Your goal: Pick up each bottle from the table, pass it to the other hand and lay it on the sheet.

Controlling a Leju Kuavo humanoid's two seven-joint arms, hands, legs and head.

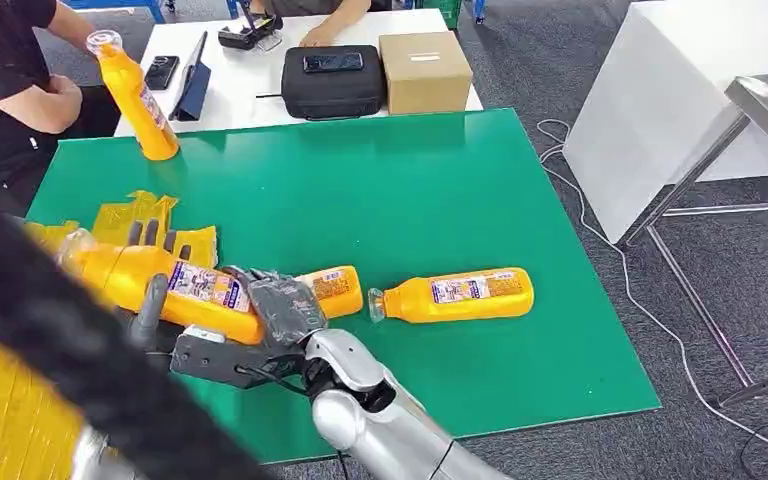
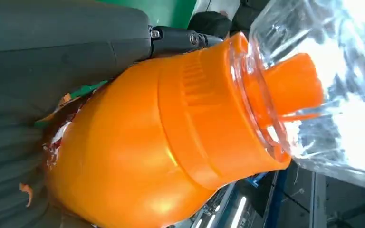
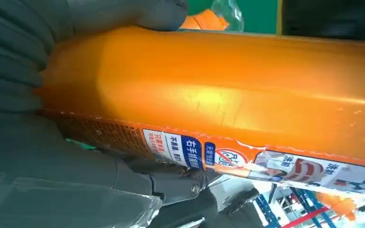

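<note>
Orange plastic bottle with a clear cap (image 1: 140,270) hangs level high above the near left corner of the green tabletop (image 1: 380,190), gripped by the right hand alone, which I read as the middle of the hand-to-hand pass. That tabletop carries the crumpled yellow sheet (image 1: 125,215) along its left edge, directly beneath the held bottle, but laying it down should need a long lowering. The right hand (image 1: 285,305) is wrapped tightly round the labelled body towards the base. The left hand (image 1: 153,305) has its dark fingers behind the shoulder near the cap and its grey thumb in front, but it is still open around the bottle. The right hand's grip keeps the smooth bottle from slipping until the left hand closes. A second orange bottle (image 1: 455,295) lies on its side near the tabletop's front middle, awaiting its turn. At the far left corner a person's hand stands a third orange bottle (image 1: 138,100) upright.
</note>
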